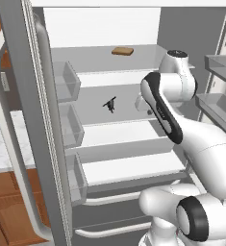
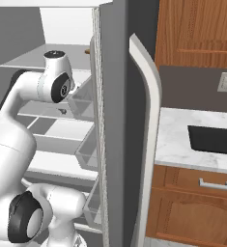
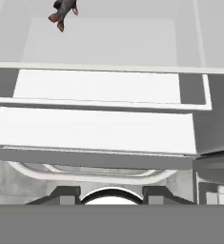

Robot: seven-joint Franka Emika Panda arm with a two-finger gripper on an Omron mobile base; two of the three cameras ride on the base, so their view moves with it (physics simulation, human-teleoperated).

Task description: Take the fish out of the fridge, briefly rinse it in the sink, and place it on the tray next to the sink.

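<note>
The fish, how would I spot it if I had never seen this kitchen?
Look inside the open fridge, at the shelf below the top one. The fish lies alone around the middle there, tiny and dark with thin fins. The bread one shelf up is a flat tan slab.

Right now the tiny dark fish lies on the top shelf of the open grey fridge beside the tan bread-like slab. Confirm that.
Not quite. The tiny dark fish lies one shelf below the tan bread-like slab, which sits alone on the top shelf of the open grey fridge. The left base view shows it.
</note>
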